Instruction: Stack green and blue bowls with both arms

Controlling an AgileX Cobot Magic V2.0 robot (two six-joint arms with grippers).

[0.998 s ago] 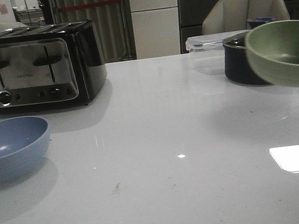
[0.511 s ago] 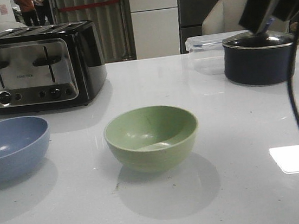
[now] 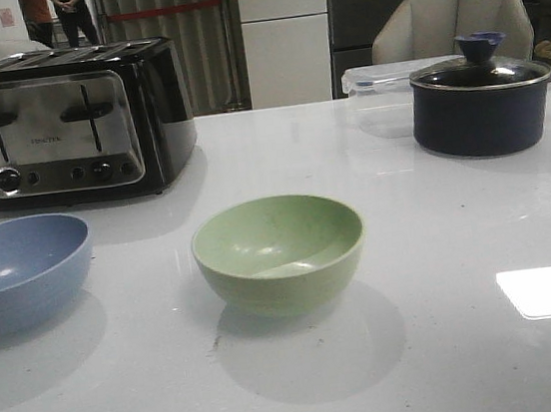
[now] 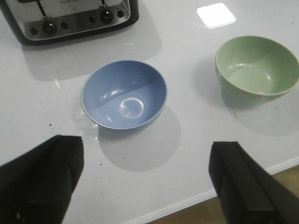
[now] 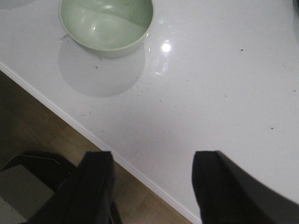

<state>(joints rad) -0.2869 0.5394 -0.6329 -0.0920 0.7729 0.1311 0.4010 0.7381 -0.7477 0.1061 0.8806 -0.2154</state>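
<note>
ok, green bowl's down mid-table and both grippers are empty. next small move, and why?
Probably bring the left gripper down onto the blue bowl to grasp its rim. That bowl sits alone by the toaster, apart from the green bowl, which is upright and empty, ready to receive it. The left fingers are open with the blue bowl just ahead of them.

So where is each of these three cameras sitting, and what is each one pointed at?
Front view: low at the table's near edge, facing forward over the green bowl, blue bowl, toaster and pot; no part of the robot shows.
Left wrist view: on the left arm, looking down at both bowls; the open left gripper frames the bottom.
Right wrist view: on the right arm, above the table edge and floor; the open right gripper shows.
All three views share the green bowl.
</note>
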